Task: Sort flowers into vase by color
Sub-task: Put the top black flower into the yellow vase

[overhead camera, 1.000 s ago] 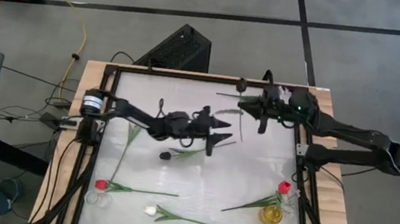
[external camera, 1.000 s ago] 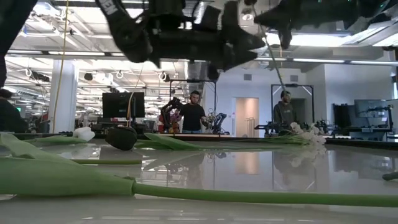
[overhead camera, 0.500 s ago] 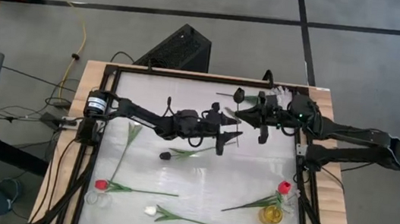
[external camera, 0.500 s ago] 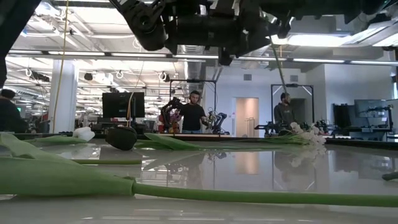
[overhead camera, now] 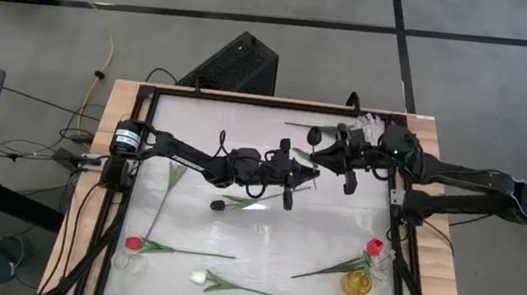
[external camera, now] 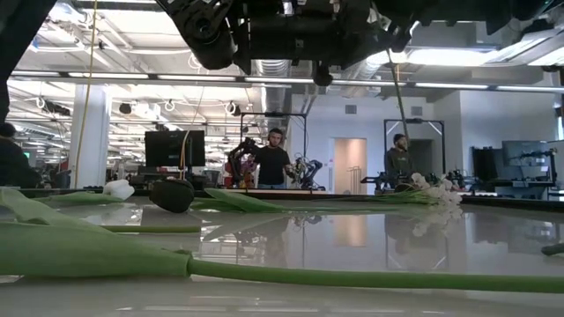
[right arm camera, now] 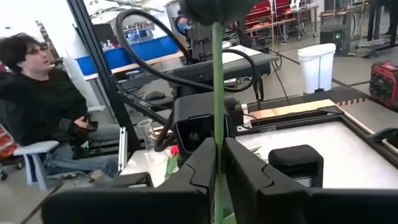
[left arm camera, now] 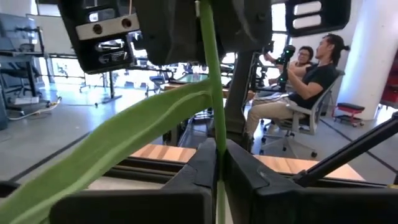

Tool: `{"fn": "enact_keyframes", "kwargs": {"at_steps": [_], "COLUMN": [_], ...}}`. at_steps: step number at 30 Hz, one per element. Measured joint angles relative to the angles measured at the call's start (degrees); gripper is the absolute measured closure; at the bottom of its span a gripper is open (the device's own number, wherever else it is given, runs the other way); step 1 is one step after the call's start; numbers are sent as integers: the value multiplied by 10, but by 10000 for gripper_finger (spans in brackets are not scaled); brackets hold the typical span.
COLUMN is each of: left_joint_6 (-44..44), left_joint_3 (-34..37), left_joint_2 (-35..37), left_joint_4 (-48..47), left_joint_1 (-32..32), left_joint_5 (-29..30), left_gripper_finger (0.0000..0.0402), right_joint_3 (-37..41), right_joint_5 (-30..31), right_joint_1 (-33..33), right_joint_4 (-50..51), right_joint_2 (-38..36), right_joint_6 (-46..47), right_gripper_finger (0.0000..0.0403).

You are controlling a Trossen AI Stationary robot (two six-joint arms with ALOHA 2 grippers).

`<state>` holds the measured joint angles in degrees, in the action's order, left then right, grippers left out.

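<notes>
A flower with a near-black head (overhead camera: 314, 132) and a thin green stem hangs above the table's far middle, between my two arms. My left gripper (overhead camera: 307, 173) reaches in from the left and is shut on the stem (left arm camera: 211, 93). My right gripper (overhead camera: 327, 157) comes from the right and is shut on the same stem, below the dark head (right arm camera: 214, 9). Other flowers lie flat on the table: a dark one (overhead camera: 219, 204), a red one (overhead camera: 134, 243) and a white one (overhead camera: 197, 277). My left gripper pinches the flower's green stem (left arm camera: 217, 163) between its two fingers, which lie across it. It comes roughly level from the table's left. A long leaf (left arm camera: 124, 143) branches off beside the fingers. The flower is clear of the table. My right gripper pinches the same stem (right arm camera: 217, 155) between its two fingers, lying across it, some way below the dark head. It comes from the table's right. The stem runs straight from the fingers to the head, and the flower is lifted clear.
A yellow vase (overhead camera: 358, 283) with a red flower (overhead camera: 373, 246) at it stands near right. A clear vase (overhead camera: 129, 260) stands near left. A leafy stem (overhead camera: 173, 187) lies at the left, white blossoms (overhead camera: 372, 124) at the far right. People sit beyond the table.
My left gripper has gone toward the table's right edge and up, to the held flower, and has shut on its stem. My right gripper has carried the flower a little toward the near edge, toward the left gripper.
</notes>
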<state>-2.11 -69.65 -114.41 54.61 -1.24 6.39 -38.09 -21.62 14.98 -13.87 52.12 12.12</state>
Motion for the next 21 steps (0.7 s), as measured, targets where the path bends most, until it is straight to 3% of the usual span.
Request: {"fn": "enact_keyframes", "kwargs": {"at_steps": [5,9,12,17,21], "left_joint_6": [-1,9,38,87,89], "left_joint_3": [0,1,7,37,85], "left_joint_2": [0,19,62,151,203], "left_joint_4": [0,-27,-97,-181,-179], "left_joint_1": [-1,-2,-3,14,44], "left_joint_5": [-1,9,53,92,33], "left_gripper_finger": [400,401,401,401,401], "right_joint_3": [0,0,0,0,1], "right_joint_5": [-63,-71,-67,-6,88], "right_joint_1": [11,37,61,85,86], "right_joint_4": [32,93,178,332,419], "right_joint_2": [-13,-46,-78,-108,-109], "right_joint_6": [-2,-15,-21,-46,-51], "right_gripper_finger": [297,234,198,183,192]}}
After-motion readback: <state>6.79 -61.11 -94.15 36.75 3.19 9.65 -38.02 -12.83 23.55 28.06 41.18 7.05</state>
